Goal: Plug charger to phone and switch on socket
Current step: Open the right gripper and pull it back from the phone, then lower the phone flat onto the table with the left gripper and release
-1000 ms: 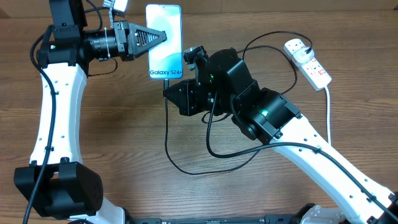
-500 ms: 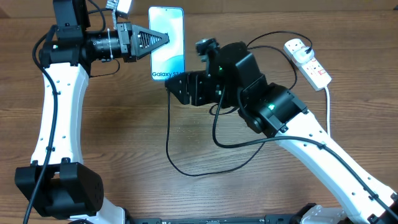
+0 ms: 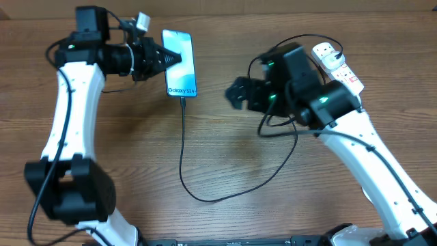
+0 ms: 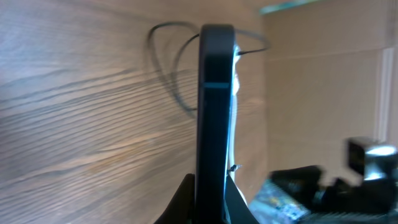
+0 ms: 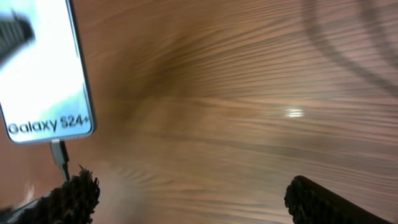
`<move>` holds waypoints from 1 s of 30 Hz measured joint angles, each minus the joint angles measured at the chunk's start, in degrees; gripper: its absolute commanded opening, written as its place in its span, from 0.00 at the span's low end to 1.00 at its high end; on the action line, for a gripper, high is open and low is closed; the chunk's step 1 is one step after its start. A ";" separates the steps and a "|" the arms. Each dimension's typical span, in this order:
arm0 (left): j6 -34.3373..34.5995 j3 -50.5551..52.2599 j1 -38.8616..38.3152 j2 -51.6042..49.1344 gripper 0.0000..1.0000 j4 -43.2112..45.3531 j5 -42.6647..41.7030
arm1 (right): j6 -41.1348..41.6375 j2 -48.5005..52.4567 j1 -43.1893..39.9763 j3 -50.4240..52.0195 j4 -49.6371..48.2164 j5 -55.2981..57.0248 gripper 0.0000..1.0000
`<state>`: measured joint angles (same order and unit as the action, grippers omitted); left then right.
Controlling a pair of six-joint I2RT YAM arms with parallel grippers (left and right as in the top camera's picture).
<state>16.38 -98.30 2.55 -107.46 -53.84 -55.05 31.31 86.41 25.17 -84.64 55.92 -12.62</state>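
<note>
1. Checking the left pincer [image 3: 162,58] first, I find it clamped on the long side edge of the phone [image 3: 180,63] at the far left of the desk [image 3: 136,157]. The left wrist view shows the phone edge-on between the fingers. I cannot tell whether the phone rests on the desk.
2. The charger [image 3: 181,150] meets the phone's near end, just below the "Galaxy S24+" text. In the right wrist view the connector tip looks seated, so I judge the plugging done.
3. From there the cable runs toward me, loops, and climbs back under the right arm toward the socket [image 3: 334,60]. I cannot make out its plug end.
4. The right pincer [image 3: 237,94] has its fingers wide apart and holds nothing. It hovers over bare desk between phone and socket, pointing at the phone.
5. The socket lies behind that pincer, on its wrist side at the far right, partly covered by the arm. Its long axis slants from far-left to near-right, with the red switches along it.
6. My right arm is much the nearer; I judge it must turn about to press a switch.
</note>
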 measured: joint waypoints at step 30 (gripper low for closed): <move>0.13 0.02 -7.08 -22.75 0.05 5.42 11.34 | -2.82 2.71 -11.67 0.00 10.08 2.36 0.98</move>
<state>16.51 -98.28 -4.54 -130.21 -48.42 -43.70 28.49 89.12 13.50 -84.64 66.00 -10.26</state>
